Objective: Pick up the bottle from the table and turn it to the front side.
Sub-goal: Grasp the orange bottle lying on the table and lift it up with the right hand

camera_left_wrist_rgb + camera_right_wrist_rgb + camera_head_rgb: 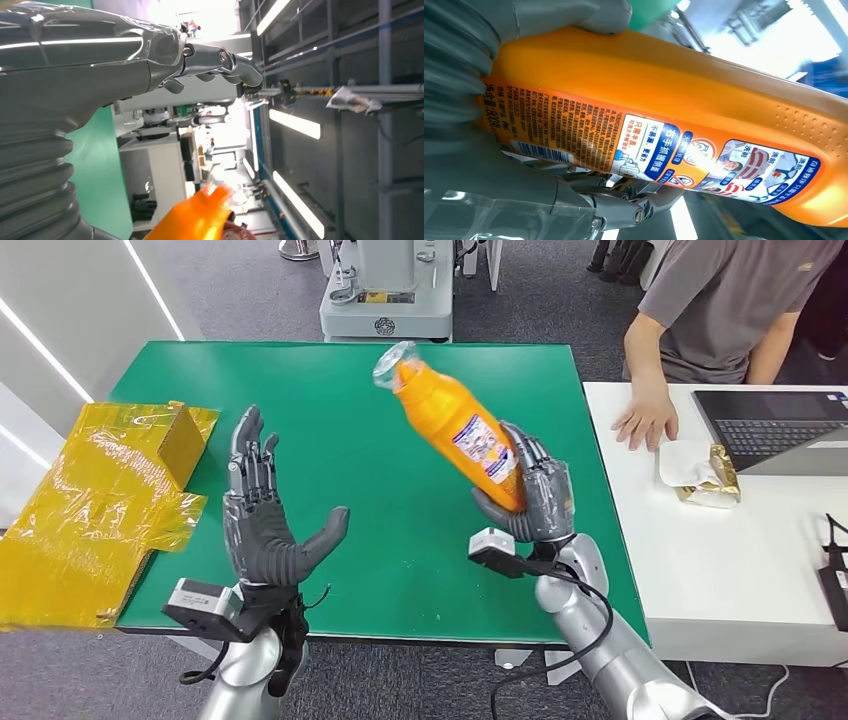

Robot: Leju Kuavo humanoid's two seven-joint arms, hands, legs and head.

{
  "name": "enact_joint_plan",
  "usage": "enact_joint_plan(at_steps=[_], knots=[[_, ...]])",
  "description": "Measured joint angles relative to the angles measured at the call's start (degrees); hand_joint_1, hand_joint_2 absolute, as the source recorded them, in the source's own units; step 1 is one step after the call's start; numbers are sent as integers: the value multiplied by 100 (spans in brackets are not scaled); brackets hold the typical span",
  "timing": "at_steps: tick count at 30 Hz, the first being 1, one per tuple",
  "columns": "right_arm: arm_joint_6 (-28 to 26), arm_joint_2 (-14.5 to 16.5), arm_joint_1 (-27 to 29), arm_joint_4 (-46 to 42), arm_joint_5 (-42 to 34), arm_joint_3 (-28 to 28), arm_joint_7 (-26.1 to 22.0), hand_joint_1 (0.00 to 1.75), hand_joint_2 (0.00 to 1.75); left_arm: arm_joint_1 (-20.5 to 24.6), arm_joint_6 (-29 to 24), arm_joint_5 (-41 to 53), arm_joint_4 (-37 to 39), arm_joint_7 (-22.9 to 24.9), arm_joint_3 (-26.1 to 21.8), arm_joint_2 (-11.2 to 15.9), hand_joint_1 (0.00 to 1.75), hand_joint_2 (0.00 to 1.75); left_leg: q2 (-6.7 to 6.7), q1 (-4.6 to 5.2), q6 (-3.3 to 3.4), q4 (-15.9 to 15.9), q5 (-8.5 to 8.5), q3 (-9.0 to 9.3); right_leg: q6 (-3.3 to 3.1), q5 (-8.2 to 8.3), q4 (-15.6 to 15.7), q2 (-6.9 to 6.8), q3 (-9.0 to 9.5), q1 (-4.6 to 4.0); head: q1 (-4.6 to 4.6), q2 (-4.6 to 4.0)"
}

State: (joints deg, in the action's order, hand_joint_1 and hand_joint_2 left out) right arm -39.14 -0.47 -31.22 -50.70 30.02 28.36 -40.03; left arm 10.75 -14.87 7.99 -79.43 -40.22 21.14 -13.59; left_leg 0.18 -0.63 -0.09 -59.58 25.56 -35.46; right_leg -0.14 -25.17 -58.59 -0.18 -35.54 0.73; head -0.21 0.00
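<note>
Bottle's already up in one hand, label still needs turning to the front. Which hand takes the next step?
Right. The right hand already grips the orange bottle by its lower end, tilted above the green table. The left hand is open and apart from it, so it could probably only assist.

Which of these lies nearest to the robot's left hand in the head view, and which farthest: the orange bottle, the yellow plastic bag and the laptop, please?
From the left hand, in the head view:
1. Yellow plastic bag, just beside it, draped over the green table's left edge.
2. Orange bottle, across the table, held tilted in the right hand.
3. Laptop, farthest, on the white table at the right.
</note>
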Motion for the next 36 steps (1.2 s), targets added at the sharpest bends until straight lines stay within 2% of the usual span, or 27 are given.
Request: enact_joint_plan(at_steps=[5, 15, 25, 36], knots=[[-3, 199, 220, -750, 207, -67, -18, 175, 175, 390, 111, 132, 517, 0, -15, -85, 0, 175, 0, 0, -2, 2, -1, -1, -2, -1, -1, -1, -1, -1, -1, 0], [-3, 263, 303, -1107, 30, 37, -19, 175, 175, 769, 292, 187, 1160, 0, -16, -190, 0, 175, -1, 2, -2, -1, -2, -2, 1, 1, 0, -1, -1, 2, 0, 0], [-3, 263, 392, -1054, 103, 389, -18, 175, 175, 1212, 457, 239, 1707, 0, -16, -284, 0, 175, 0, 1, -2, 0, -2, -1, 0, 0, 0, 0, -2, 1, 0, 0], [-3, 261, 343, -424, -177, 848, -18, 175, 175, 1358, 414, 402, 1780, 2, -14, -204, 0, 175, 0, 1, -2, 0, -2, -1, 0, 0, 0, 1, -2, 1, 0, 0]])
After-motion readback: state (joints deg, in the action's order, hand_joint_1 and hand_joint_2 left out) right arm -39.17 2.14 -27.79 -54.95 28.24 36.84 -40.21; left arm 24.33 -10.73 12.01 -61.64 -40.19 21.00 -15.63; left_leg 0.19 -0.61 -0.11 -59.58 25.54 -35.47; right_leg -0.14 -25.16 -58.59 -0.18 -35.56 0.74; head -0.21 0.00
